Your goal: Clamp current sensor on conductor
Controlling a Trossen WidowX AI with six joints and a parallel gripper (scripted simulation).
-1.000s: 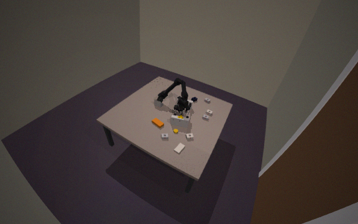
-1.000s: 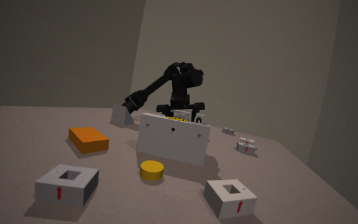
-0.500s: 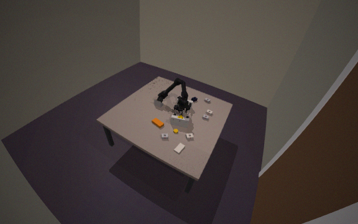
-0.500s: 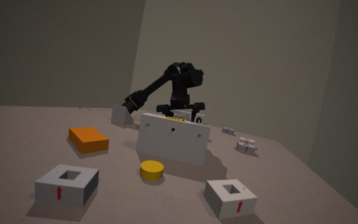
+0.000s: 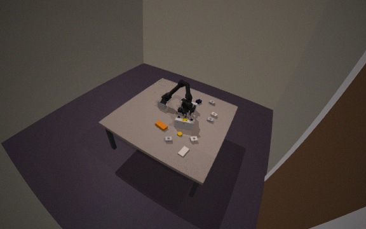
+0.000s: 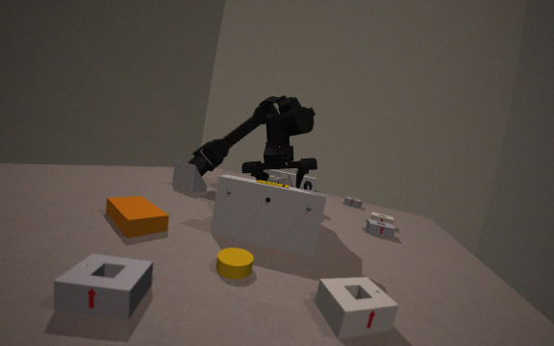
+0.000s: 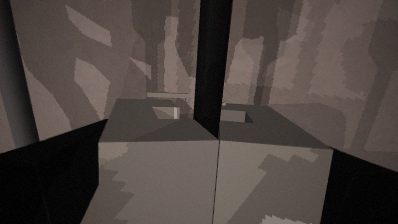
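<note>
The grey split-core sensor (image 7: 157,175) stands in the wrist view with its two halves around a black upright conductor (image 7: 214,55). Their near faces meet at a thin seam; the far side is partly hidden behind the conductor. My gripper (image 5: 185,117) (image 6: 281,179) (image 7: 194,132) is shut on the sensor, one finger against each outer side. In the exterior view the sensor is mostly hidden behind the white panel (image 5: 183,124) (image 6: 267,221). The sensor's arrow and the LOAD marking cannot be made out, nor whether the latch has caught.
Another dark rod (image 7: 12,85) stands left in the wrist view. An orange block (image 5: 161,125) (image 6: 138,213), a yellow disc (image 5: 180,133) (image 6: 235,264), a white flat block (image 5: 183,151) and several pale blocks with red arrows, one front left (image 6: 72,293), lie around the panel.
</note>
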